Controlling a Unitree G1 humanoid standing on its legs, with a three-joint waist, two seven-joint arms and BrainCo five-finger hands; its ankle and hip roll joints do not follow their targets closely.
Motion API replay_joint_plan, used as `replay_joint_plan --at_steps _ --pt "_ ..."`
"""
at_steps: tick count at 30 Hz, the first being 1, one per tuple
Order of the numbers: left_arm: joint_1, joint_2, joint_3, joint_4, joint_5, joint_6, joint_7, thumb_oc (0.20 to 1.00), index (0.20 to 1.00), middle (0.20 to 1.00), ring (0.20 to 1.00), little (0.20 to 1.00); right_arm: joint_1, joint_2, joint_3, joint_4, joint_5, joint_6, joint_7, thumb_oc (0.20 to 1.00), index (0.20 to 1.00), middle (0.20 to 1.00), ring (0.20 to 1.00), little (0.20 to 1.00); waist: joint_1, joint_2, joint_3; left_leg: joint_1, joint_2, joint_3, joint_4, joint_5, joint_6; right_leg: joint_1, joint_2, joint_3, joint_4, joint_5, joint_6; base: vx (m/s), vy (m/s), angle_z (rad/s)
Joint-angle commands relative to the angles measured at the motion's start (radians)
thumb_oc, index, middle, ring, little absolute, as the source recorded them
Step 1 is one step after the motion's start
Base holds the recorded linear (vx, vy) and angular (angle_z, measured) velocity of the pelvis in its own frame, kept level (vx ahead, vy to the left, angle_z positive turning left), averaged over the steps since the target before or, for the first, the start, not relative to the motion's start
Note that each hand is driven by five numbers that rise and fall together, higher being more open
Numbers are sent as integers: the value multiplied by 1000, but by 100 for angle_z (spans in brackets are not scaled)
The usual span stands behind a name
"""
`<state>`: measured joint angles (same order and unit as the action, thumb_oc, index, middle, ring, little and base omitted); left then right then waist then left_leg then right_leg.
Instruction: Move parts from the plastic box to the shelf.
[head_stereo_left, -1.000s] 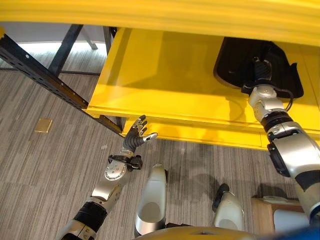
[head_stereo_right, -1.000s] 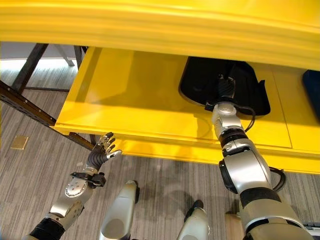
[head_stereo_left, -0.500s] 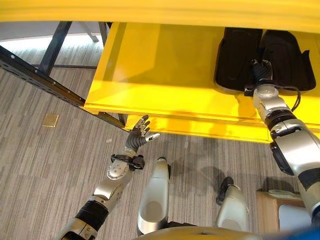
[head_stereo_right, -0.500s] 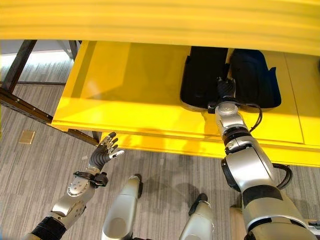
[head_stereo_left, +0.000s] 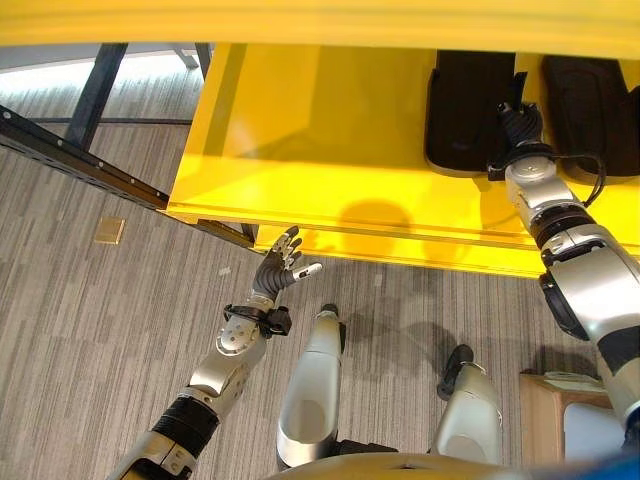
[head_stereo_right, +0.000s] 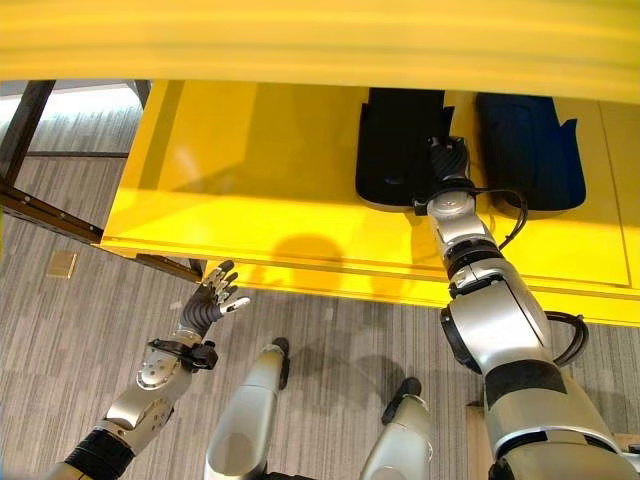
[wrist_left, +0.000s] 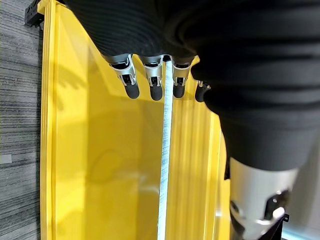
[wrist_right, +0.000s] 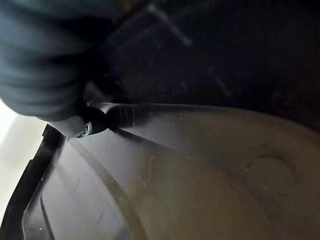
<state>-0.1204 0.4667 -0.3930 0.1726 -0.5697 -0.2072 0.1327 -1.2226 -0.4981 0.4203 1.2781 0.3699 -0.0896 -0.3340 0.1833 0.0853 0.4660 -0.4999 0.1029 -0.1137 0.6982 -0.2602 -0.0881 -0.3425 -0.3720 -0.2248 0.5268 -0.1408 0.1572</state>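
Eye views: your right hand (head_stereo_right: 447, 160) reaches onto the yellow shelf (head_stereo_left: 330, 150), on the near black part (head_stereo_right: 400, 140); a second black part (head_stereo_right: 530, 150) lies beside it. Your left hand (head_stereo_left: 280, 270) hovers below the shelf edge, fingers spread. Right wrist view: finger state unreadable. No legible writing.

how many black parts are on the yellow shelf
2, side by side on the shelf: one part under the right hand, the other part just to its right. More may be hidden beyond the upper shelf edge.
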Motion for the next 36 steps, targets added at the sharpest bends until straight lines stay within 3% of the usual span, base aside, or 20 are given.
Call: replay_joint_plan --at_steps 1,15,36 --pt "-38 35 -30 -53 -4 -61 14 1000 1000 1000 1000 1000 -114 -59 -22 -4 27 -53 -22 200 200 200 200 200 36 -14 -16 1 42 -18 -37 55 3 -24 -25 31 158 -59 -22 13 3 4" --pt "-43 40 -30 -66 -16 -63 20 1000 1000 1000 1000 1000 -162 -68 -4 -4 38 -55 -23 200 200 200 200 200 51 -13 -3 -21 30 -25 -27 53 8 -29 -30 22 169 -64 -22 2 0 1" --pt "-43 48 -27 -73 -30 -66 34 1000 1000 1000 1000 1000 -184 4 -54 17 128 -66 -28 200 200 200 200 200 52 -15 12 -32 27 -27 -13 45 9 -33 -32 27 179 -69 -27 0 0 0"
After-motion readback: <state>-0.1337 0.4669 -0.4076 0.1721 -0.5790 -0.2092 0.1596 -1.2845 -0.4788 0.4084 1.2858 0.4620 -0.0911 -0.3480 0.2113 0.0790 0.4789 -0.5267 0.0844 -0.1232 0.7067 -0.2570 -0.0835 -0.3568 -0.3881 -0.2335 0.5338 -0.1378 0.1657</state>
